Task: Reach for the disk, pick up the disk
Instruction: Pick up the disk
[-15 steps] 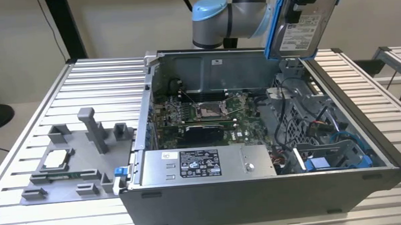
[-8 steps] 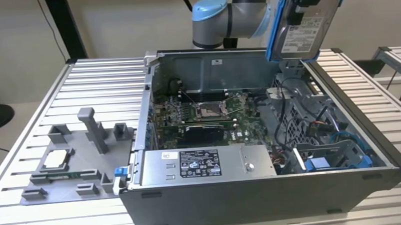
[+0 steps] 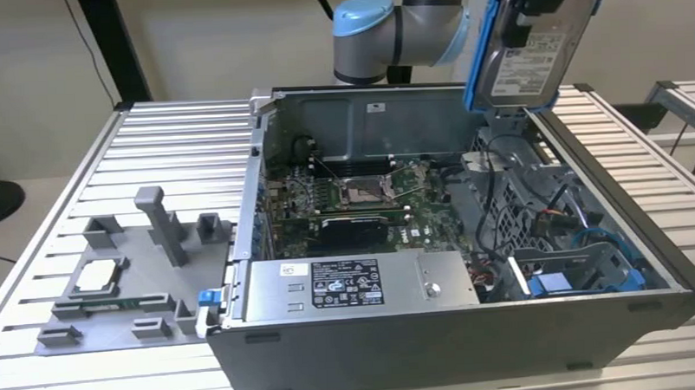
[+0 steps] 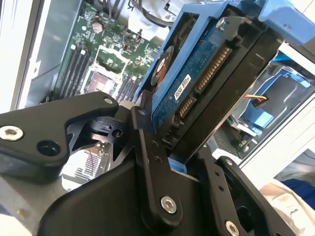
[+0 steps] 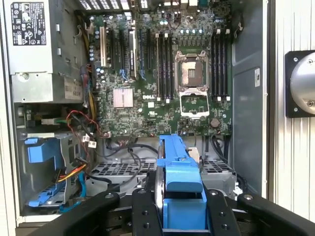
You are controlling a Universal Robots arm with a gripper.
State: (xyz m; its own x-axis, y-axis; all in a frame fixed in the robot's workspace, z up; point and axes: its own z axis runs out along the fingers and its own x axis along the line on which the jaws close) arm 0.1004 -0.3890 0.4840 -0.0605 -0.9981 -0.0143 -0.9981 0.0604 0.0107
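One disk [image 3: 536, 45], top edge cropped, hangs clamped above the case [image 3: 627, 263].

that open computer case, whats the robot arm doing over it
The arm's gripper is shut on the disk, a silver hard drive in a blue bracket, and holds it on edge in the air above the open computer case. In the first wrist view the disk hangs over the vented metal part just below the motherboard. A grey fixture sits on the table beside the case.
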